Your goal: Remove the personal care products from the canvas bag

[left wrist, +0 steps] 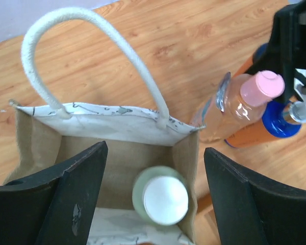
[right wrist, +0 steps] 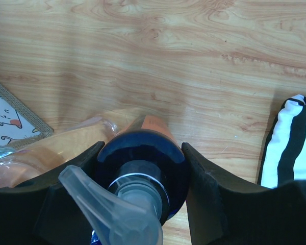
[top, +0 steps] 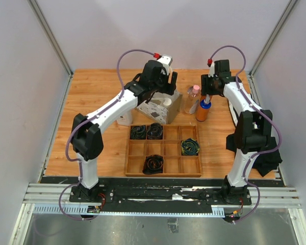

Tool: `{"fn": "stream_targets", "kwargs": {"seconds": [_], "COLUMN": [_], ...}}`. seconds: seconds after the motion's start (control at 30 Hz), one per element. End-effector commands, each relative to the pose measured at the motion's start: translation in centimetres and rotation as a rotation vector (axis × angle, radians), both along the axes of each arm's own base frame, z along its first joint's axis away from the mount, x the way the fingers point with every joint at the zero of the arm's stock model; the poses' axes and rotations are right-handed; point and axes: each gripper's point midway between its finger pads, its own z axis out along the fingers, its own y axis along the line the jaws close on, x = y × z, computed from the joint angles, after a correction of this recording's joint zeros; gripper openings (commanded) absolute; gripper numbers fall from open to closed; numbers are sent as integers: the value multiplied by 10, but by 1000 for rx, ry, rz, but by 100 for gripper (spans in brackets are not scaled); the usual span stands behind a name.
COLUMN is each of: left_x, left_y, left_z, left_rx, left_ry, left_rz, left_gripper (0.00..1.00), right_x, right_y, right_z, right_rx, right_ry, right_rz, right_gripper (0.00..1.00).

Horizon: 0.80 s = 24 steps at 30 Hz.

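The canvas bag (top: 155, 109) stands open at the middle back of the table. My left gripper (top: 162, 94) hovers open over its mouth. In the left wrist view the gripper (left wrist: 155, 150) straddles the bag (left wrist: 112, 120), where a pale green bottle with a white cap (left wrist: 163, 198) stands in the right corner. My right gripper (top: 208, 97) is shut on the blue cap of the orange bottle (top: 202, 111), upright to the right of the bag; the right wrist view shows the gripper (right wrist: 143, 148) clamping the cap (right wrist: 137, 148). The clear pinkish bottle (top: 193, 99) stands between the bag and the orange bottle.
A white bottle (top: 124, 119) stands left of the bag, partly behind my left arm. A wooden divided tray (top: 127, 153) holding coiled cables lies in front of the bag. A striped cloth (right wrist: 290, 148) lies to the right, and dark cloth (top: 270, 158) by the right arm.
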Motion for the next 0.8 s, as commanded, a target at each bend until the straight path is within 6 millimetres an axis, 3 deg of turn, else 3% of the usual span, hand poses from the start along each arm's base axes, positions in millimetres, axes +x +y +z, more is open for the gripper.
{"fn": "stream_targets", "kwargs": {"seconds": [0.0,0.23,0.57,0.77], "left_x": [8,7,-18,-24], "left_y": [-7,3,12,16], "left_z": [-38,-68,-91,-97], "left_rx": [75,160,216,236], "left_ry": [84,132,196,219], "left_rz": [12,45,0,1], "left_gripper": [80,76,75,76], "right_x": [13,12,11,6], "right_y": [-3,-6,-9,-12], "right_z": [31,27,15,-1], "right_rx": [33,37,36,26], "right_ry": [-101,-92,-57,-13], "right_rz": [-16,-22,-34,-51], "right_gripper": [14,14,20,46]}}
